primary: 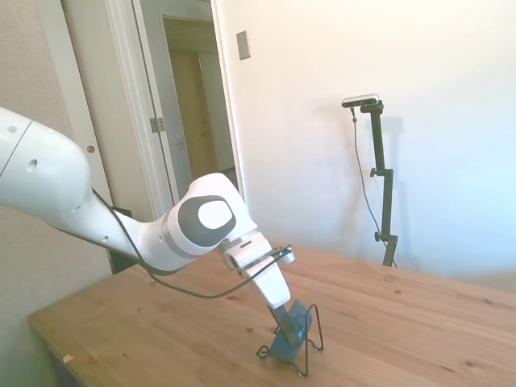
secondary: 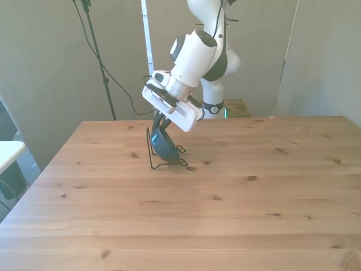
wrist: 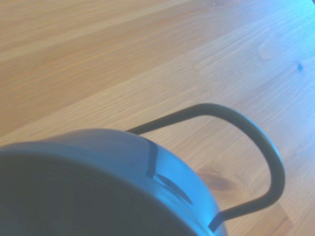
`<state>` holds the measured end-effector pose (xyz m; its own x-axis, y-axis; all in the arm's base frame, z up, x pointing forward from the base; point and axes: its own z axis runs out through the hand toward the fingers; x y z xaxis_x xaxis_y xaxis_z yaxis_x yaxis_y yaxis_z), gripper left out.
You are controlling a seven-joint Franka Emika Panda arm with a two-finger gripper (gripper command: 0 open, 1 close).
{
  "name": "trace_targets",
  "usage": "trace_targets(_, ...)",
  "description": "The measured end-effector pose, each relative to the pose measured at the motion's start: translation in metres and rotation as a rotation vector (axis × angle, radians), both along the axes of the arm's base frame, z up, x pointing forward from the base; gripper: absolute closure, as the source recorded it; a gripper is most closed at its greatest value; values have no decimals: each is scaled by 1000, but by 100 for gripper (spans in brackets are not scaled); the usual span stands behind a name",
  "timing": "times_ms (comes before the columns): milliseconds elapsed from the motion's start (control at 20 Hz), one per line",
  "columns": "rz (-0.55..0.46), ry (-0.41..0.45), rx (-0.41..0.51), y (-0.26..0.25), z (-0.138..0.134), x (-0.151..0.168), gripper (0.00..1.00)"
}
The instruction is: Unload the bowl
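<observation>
One wooden surface (secondary: pixel 237 192) carries our white arm (secondary: pixel 194 56), angled steeply down; the wire rack (secondary: pixel 163 161) holds the teal-blue bowl (secondary: pixel 164 144) on edge. Our hand (secondary: pixel 160 125) is nearly shut.

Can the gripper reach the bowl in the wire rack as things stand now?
Yes. The gripper is already down at the bowl, which stands on edge in the wire rack. Nothing else on the table blocks the way. The fingers have closed on the rim.
</observation>
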<state>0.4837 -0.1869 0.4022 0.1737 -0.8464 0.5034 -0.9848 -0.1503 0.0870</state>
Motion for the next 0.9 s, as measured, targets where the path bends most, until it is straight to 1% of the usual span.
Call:
trace_targets(400, 9, -4, -3, 9, 8, -4, 100)
trace_targets(750, 74, -77, -9, 50, 46, -12, 100)
trace_targets(900, 101, -101, 16, 76, 56, -10, 100)
